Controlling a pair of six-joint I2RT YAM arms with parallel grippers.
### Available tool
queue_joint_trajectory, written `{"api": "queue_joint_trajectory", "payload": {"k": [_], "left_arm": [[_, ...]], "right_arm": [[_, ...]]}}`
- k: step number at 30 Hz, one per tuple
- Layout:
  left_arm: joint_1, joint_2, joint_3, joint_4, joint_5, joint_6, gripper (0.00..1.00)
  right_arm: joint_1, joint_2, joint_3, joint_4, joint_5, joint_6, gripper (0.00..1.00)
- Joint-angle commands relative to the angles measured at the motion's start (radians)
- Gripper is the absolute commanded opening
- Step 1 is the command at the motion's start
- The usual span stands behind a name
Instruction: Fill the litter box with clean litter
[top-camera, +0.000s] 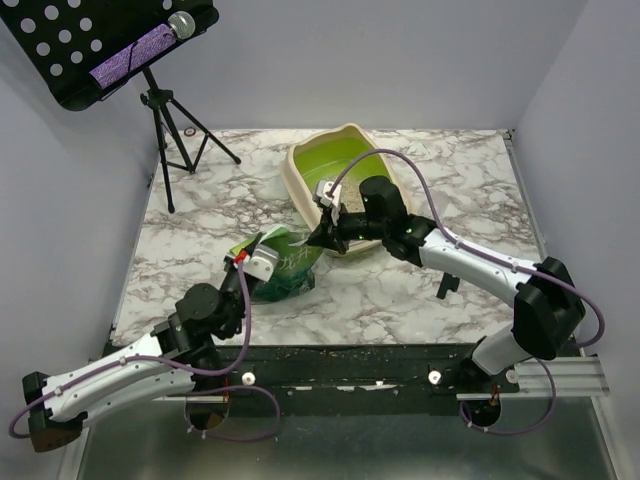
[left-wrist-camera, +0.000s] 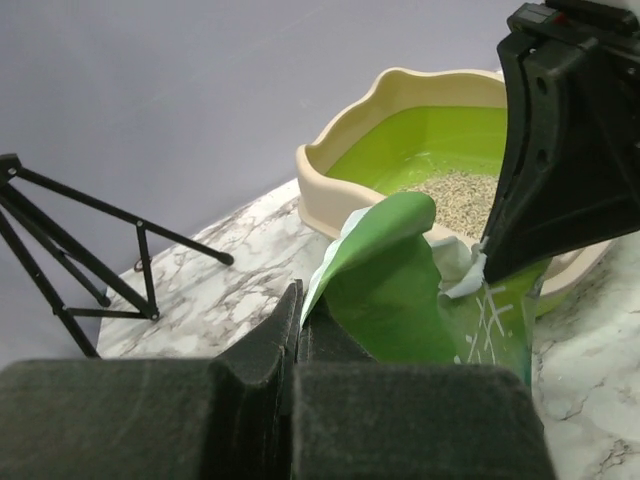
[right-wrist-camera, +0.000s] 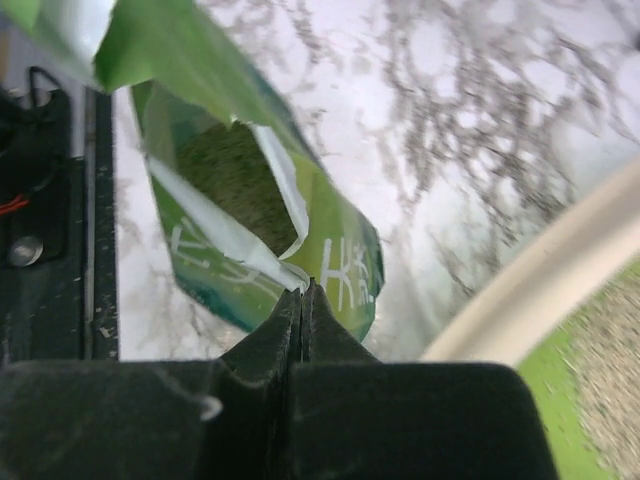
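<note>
Right tool: fingers pressed together, pinching a thin white-and-green edge at the mouth of the green bag. Left tool: also pressed together, with a folded flap of the same bag running down into the seam between its fingers.

Green bag is held up between the two arms, its mouth end just beside the near rim of the litter box. The right wrist view shows granules inside the open mouth. A patch of clean litter sits on the lime floor of the box; much of that floor is bare, so I judge the filling unfinished.

Risks, as I see them:
- Both grips are on film edges only. A loaded bag may slide out of either pinch.
- Tools pulling apart could tear the film or fold the mouth over.
- The mouth is higher than the rim but still beside it. Tipping before it is over the box would dump granules on the worktop.
- The right arm reaches across the near end of the box and could nudge it.
</note>
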Motion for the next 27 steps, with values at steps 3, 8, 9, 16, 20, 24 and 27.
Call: {"api": "queue_joint_trajectory", "payload": {"k": [3, 8, 9, 16, 20, 24, 27], "left_arm": [[0.191, 0.184, 0.1, 0.217, 0.323, -0.181, 0.0], [0.434, 0.304, 0.1, 0.299, 0.589, -0.369, 0.0], [0.442, 0.336, 0.108, 0.319, 0.609, -0.369, 0.0], [0.489, 0.649, 0.292, 0.451, 0.9, -0.381, 0.0], [0.525, 0.741, 0.338, 0.542, 0.983, -0.457, 0.0], [0.525, 0.731, 0.341, 0.524, 1.009, -0.531, 0.0], [0.523, 0.685, 0.294, 0.52, 1.011, -0.596, 0.0]], "right_arm": [[-0.067, -0.097, -0.005, -0.011, 0.359, 0.079, 0.0], [-0.116, -0.134, -0.023, -0.011, 0.511, 0.111, 0.0], [-0.131, -0.14, -0.03, -0.011, 0.531, 0.126, 0.0], [-0.237, -0.161, -0.051, 0.031, 0.676, 0.197, 0.0], [-0.251, -0.201, -0.043, 0.002, 0.664, 0.18, 0.0], [-0.251, -0.272, -0.048, -0.099, 0.625, 0.189, 0.0], [-0.251, -0.342, -0.072, -0.161, 0.536, 0.214, 0.0]]}}
